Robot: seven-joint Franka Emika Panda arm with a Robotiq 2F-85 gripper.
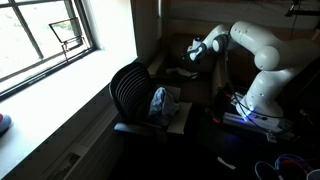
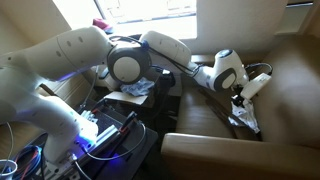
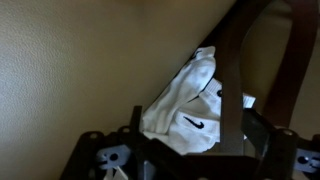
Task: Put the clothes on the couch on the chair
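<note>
Bearing black logos [image 3: 200, 124], white clothes [image 3: 180, 100] lie crumpled

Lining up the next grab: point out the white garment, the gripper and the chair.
white garment [image 3: 185, 108]: wrist view, middle of the fabric.
gripper [image 2: 242, 102]: in an exterior view, midway between fingertips.
chair [image 1: 128, 88]: in an exterior view, its ribbed back.
</note>
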